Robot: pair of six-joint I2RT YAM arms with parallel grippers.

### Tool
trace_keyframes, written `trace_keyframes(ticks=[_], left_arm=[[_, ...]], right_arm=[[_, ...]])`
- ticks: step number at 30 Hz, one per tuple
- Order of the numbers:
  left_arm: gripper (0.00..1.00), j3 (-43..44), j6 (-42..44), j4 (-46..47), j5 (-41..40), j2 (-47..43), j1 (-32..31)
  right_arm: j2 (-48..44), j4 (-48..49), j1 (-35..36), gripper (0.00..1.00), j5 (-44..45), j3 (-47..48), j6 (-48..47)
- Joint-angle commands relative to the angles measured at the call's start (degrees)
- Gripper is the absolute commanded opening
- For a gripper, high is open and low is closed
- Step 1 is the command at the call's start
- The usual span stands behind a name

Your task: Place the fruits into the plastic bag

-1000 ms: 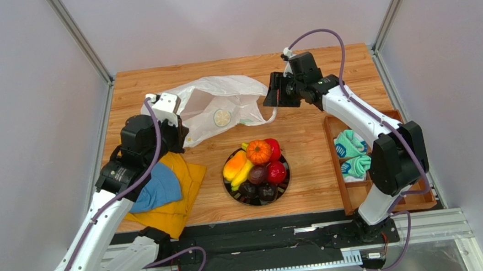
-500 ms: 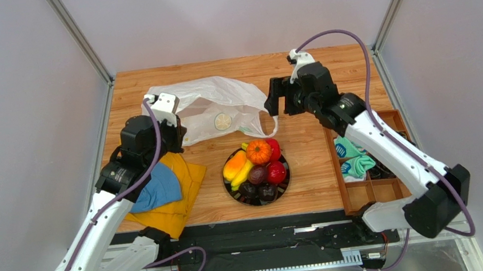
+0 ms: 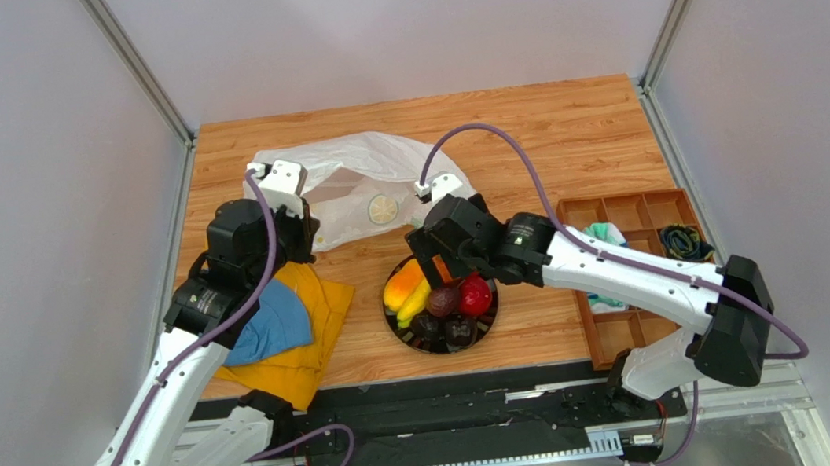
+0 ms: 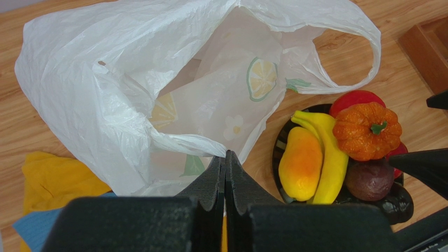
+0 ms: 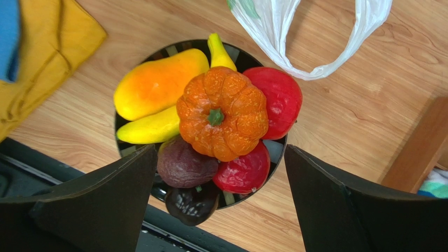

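Ribbed orange pumpkin (image 5: 222,113), green stem; yellow banana (image 5: 150,128); orange-to-yellow mango (image 5: 158,81); red fruits (image 5: 278,97); black plate (image 4: 278,144); translucent white bag (image 4: 105,79), yellow lemon-slice and green-leaf print.

Black plate (image 5: 273,152) mostly under fruits (image 5: 222,113)

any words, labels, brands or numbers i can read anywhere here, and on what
No text can be read.
The plastic bag carries only pictures, lemon slices and green leaves, and no words.
The teal item in the wooden tray has pale marks that are too small and blurred to read.
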Motion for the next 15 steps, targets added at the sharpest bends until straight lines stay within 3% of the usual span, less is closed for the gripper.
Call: trace_keyframes(ticks=[1,15], left_arm=[[0.0,-0.19,0.4,1.59,-0.53,-0.71,-0.11],[0.0,-0.28,0.4,1.41,-0.18,-0.01,-0.11]], right_arm=[[2.49,-3.59,0.99,0.97,7.04,3.59,0.78],[8.38,0.45,1.69,1.0,4.93,4.29,2.45]])
